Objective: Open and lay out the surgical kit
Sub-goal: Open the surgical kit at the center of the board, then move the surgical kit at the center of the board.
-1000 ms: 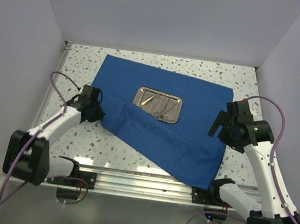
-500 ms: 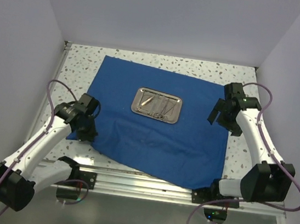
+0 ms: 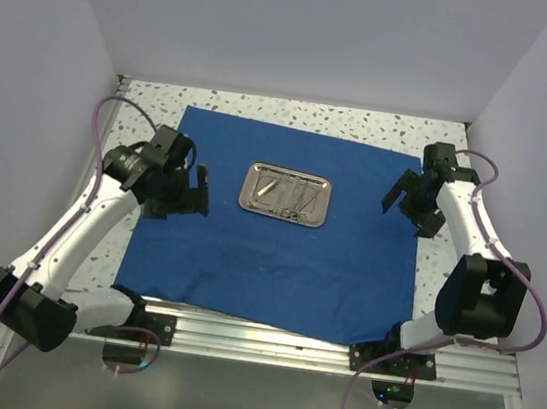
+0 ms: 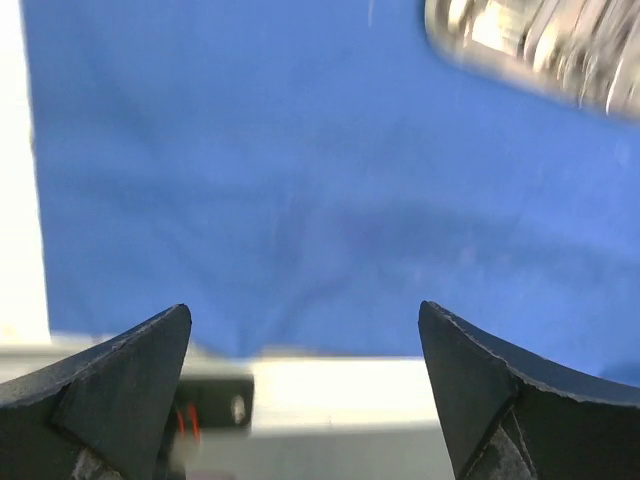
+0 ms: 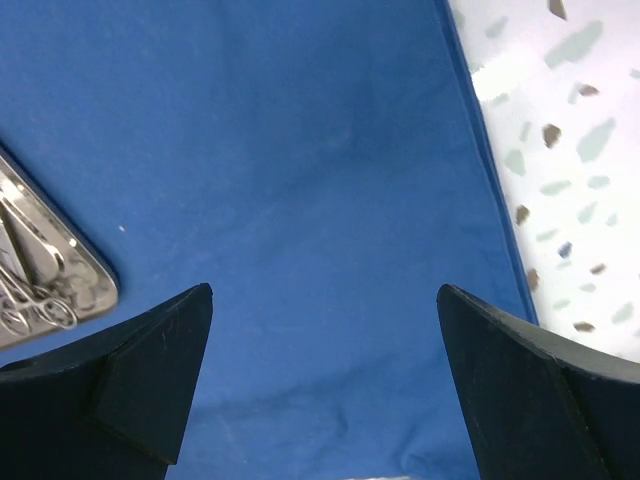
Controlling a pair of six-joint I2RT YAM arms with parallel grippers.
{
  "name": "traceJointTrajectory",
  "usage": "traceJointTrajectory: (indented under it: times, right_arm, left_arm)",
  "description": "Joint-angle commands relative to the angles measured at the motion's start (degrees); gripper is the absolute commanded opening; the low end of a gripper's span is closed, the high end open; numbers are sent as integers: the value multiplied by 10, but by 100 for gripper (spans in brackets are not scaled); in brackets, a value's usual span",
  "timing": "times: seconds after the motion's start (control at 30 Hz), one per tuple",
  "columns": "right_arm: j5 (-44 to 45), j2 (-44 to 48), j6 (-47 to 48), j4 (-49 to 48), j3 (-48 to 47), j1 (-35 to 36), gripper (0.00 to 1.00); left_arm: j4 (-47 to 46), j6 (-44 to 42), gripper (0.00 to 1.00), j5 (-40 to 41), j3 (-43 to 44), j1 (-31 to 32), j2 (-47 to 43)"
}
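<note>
Top external view: cloth (image 3: 277,255) lies spread flat on the tabletop (image 3: 144,112), with the tray (image 3: 246,189) at its middle and the instruments (image 3: 295,197) inside. Left jaws hover released over the cloth's left part, right jaws released over its right edge. Best to lift one instrument at a time, without dragging tray or cloth.

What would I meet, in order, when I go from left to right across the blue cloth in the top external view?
left gripper → steel tray → right gripper, all above or on the blue cloth.
</note>
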State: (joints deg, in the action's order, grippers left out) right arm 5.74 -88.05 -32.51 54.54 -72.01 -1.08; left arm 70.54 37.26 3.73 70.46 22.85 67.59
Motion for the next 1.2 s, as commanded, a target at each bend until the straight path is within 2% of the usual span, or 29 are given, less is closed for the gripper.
traceJointTrajectory:
  times: [0.0, 0.13, 0.27, 0.47, 0.63, 0.73, 0.83, 0.87, 0.9, 0.93, 1.03, 1.07, 1.1, 1.13, 1.17]
  right_arm:
    - [-41, -26, 8, -58, -26, -15, 99]
    - [-40, -62, 3, -72, -44, -51, 98]
    - [-49, -96, -4, -109, -38, -88, 98]
    - [5, -157, 11, -124, -72, -127, 98]
    - [9, -234, 29, -123, -137, -129, 97]
    - [2, -282, 31, -136, -167, -129, 93]
    - [-24, -349, 28, -127, -213, -129, 81]
    - [-32, -358, 28, -135, -219, -128, 72]
    - [-38, -367, 27, -141, -225, -125, 67]
    - [-44, -386, 24, -146, -239, -121, 58]
    - [-49, -414, 21, -145, -281, -105, 49]
    - [-52, -437, 23, -139, -295, -101, 40]
    - [-52, -448, 25, -135, -328, -96, 35]
    - [-54, -461, 26, -119, -348, -88, 22]
    - [-56, -489, 27, -112, -369, -85, 14]
  left_arm:
    - [-116, -93, 100, 44, 25, -46, 74]
    - [-247, -149, 100, -23, 25, -194, 189]
    - [-324, -178, 100, -27, 50, -252, 283]
    - [-394, -194, 96, -66, 100, -290, 415]
    - [-407, -198, 94, -81, 157, -292, 503]
    - [-411, -195, 91, -86, 186, -292, 543]
    - [-411, -183, 87, -108, 204, -292, 572]
    - [-416, -181, 85, -115, 206, -292, 577]
    - [-426, -176, 81, -132, 207, -292, 588]
    - [-426, -172, 73, -141, 220, -292, 596]
    - [-420, -164, 55, -181, 259, -292, 630]
    - [-420, -156, 41, -190, 267, -292, 637]
    - [-427, -150, 33, -211, 279, -292, 652]
    - [-429, -144, 24, -221, 287, -293, 659]
    - [-430, -133, 3, -231, 295, -293, 666]
